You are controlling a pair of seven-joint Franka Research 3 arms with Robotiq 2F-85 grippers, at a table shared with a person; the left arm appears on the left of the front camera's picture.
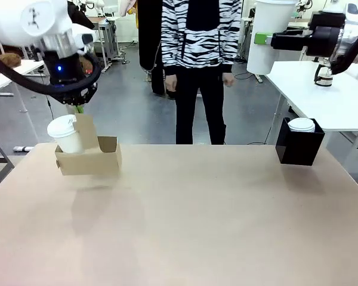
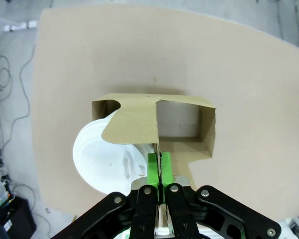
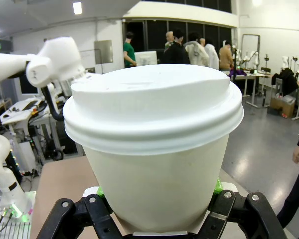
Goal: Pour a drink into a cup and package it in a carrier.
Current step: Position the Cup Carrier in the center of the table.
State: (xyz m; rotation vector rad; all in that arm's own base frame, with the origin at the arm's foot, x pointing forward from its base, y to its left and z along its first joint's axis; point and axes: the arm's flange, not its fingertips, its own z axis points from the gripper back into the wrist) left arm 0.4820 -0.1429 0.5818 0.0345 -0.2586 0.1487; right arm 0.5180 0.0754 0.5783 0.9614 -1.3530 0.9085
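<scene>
Packaging is in hand; the left tool (image 2: 160,167) clamps the carrier (image 2: 134,124) by its handle tab, clear of the table (image 1: 197,226), one lidded cup (image 2: 102,159) in a slot; the right tool (image 3: 157,199) grips a second cup (image 3: 154,149), which probably needs lowering into the empty slot (image 2: 182,122) that the left wrist view reveals; the front view shows them well apart.

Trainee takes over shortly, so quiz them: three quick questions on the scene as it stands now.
1. True or false: the carrier rests on the table.
2. How many carrier slots hold a cup? A) none B) one C) both
3. What does the right gripper hold?
Key: 1 false: the left gripper holds it up by its handle tab. 2 B: one lidded cup, other slot empty. 3 Another lidded white cup, raised high.
</scene>
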